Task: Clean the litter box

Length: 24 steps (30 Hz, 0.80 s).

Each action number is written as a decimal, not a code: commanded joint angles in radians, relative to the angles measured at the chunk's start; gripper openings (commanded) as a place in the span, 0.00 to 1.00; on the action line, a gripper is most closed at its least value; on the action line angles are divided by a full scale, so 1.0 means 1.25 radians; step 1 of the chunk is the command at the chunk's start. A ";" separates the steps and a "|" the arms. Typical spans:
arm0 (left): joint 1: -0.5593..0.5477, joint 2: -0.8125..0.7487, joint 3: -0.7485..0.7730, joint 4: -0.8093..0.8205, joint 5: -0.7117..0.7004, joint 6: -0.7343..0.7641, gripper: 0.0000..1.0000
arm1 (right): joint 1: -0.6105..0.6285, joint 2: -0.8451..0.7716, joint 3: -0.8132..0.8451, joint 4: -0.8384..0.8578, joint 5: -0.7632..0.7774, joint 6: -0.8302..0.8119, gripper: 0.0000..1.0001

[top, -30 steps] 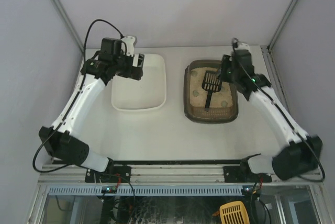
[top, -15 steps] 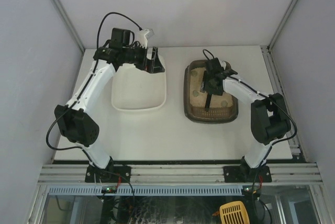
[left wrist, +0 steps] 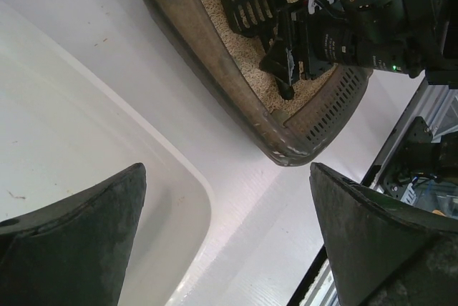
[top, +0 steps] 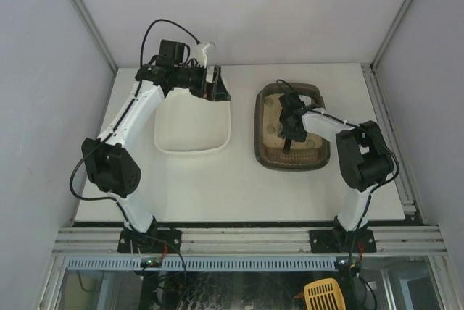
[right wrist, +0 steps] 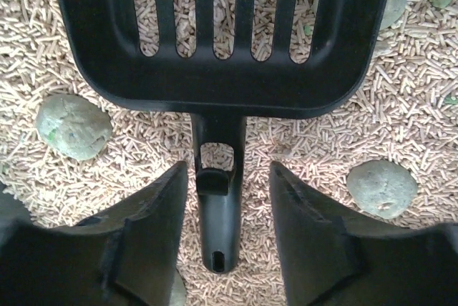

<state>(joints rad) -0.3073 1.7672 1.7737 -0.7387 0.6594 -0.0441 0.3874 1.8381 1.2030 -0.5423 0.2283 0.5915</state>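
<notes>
From overhead I see soft, even light. The white table (top: 217, 179) is bright, with only faint shadows under the arms. On the left wrist view, the dark jaws are blurred up close and the tub (left wrist: 57, 141) looks washed pale. On the right wrist view, the litter (right wrist: 300, 141) is sharp, the black scoop (right wrist: 222, 70) shows little detail, and the jaws are dim.

arms (top: 130, 118): white links, black joints | cables (top: 148, 29): black | fingers (right wrist: 147, 249): dark, possibly rubbery

- Right gripper (top: 291, 123): now lower, inside litter box (top: 290, 163), fingers spread either side of black scoop (right wrist: 218, 84) handle; arm folded closer.
- Left gripper (top: 214, 85): shifted from white tub (top: 190, 148) far-left corner to far-right corner.
</notes>
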 commanded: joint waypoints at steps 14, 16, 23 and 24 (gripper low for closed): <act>-0.005 0.016 0.121 -0.057 0.029 0.029 1.00 | -0.013 -0.116 0.030 -0.004 0.039 -0.072 0.00; -0.007 0.047 0.190 -0.085 0.039 0.031 1.00 | -0.024 -0.144 0.042 -0.021 0.006 -0.084 0.00; -0.023 0.207 0.384 -0.100 0.116 -0.043 1.00 | -0.030 -0.211 0.043 -0.079 -0.150 -0.095 0.00; -0.027 0.224 0.373 -0.060 0.097 -0.089 1.00 | -0.024 -0.219 0.043 -0.091 -0.172 -0.099 0.00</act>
<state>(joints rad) -0.3195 1.9636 2.1834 -0.8680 0.7498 -0.0364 0.3485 1.6173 1.2240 -0.5995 0.1421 0.5037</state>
